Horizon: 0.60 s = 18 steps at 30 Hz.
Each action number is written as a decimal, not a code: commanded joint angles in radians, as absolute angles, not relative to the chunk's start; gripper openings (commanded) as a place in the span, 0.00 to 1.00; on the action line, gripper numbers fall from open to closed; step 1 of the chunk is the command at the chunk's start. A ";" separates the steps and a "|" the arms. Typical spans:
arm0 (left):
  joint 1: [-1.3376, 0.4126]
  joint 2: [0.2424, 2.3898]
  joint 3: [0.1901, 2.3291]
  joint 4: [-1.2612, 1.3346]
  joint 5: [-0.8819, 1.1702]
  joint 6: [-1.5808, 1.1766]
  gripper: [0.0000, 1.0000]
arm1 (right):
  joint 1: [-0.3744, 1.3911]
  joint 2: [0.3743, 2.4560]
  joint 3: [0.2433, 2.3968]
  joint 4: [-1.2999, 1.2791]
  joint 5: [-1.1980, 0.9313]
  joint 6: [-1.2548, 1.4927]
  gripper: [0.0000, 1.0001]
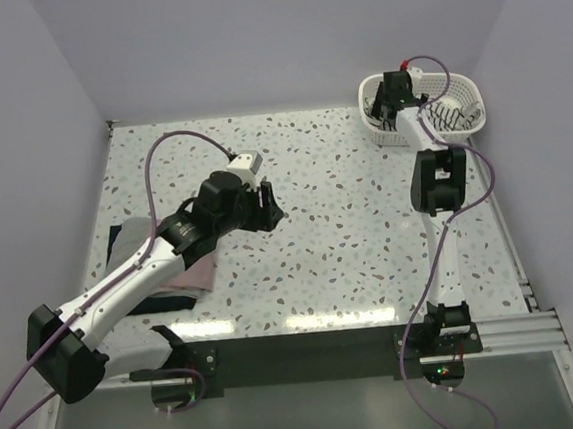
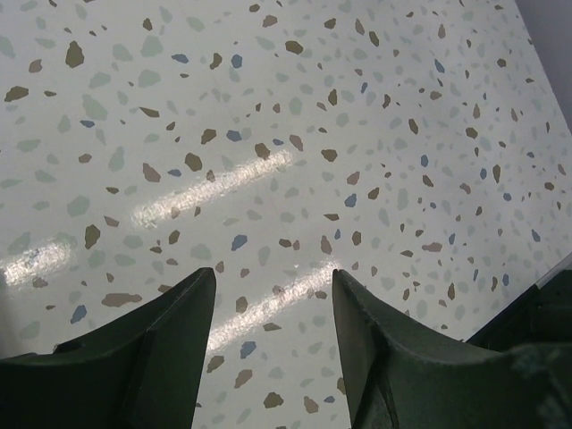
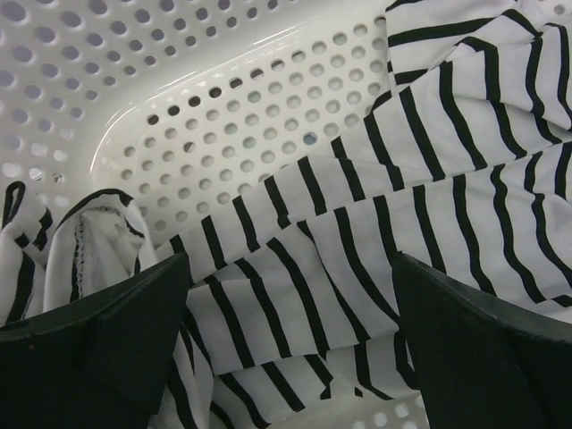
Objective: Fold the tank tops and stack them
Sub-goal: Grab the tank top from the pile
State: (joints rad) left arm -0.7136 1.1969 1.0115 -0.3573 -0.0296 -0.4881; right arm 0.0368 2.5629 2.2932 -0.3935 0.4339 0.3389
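The white tank top with thin black stripes (image 3: 357, 232) lies crumpled in the white lattice basket (image 1: 376, 94) at the back right; a bit of it shows in the top view (image 1: 451, 115). My right gripper (image 3: 290, 268) is open, low inside the basket, with striped cloth between its jaws but not pinched. The pink top (image 1: 196, 275) and the dark navy top (image 1: 128, 233) lie folded at the left, mostly hidden under my left arm. My left gripper (image 2: 273, 279) is open and empty over bare table, right of that stack (image 1: 266, 208).
The basket wall (image 3: 223, 116) curves close behind the striped cloth. The speckled table (image 1: 347, 219) stretches between the arms. Grey walls close in the back and sides. A metal rail (image 1: 517, 330) runs along the near right edge.
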 commanded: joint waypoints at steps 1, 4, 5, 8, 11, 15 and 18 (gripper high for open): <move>-0.707 1.216 1.058 -0.361 -0.015 -0.488 0.60 | 0.037 2.565 2.333 -0.350 0.445 0.324 0.99; -0.707 1.230 1.060 -0.354 -0.011 -0.489 0.60 | 0.032 2.571 2.298 -0.342 0.449 0.319 0.97; -0.706 1.233 1.060 -0.354 -0.009 -0.489 0.60 | 0.028 2.572 2.281 -0.341 0.449 0.316 0.96; -0.707 1.247 1.065 -0.353 -0.006 -0.489 0.60 | 0.022 2.580 2.266 -0.337 0.439 0.314 0.90; -0.706 1.255 1.066 -0.350 -0.006 -0.489 0.59 | 0.017 2.588 2.263 -0.341 0.422 0.314 0.84; -0.703 1.261 1.069 -0.344 -0.005 -0.494 0.59 | 0.017 2.585 2.252 -0.334 0.410 0.319 0.73; -0.703 1.267 1.071 -0.342 -0.005 -0.497 0.59 | 0.015 2.568 2.237 -0.319 0.403 0.324 0.55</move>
State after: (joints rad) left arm -0.7116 1.2629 1.0252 -0.3611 -0.0185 -0.4885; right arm 0.0204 2.5832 2.2505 -0.3557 0.4244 0.3271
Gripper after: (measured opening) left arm 0.596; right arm 0.579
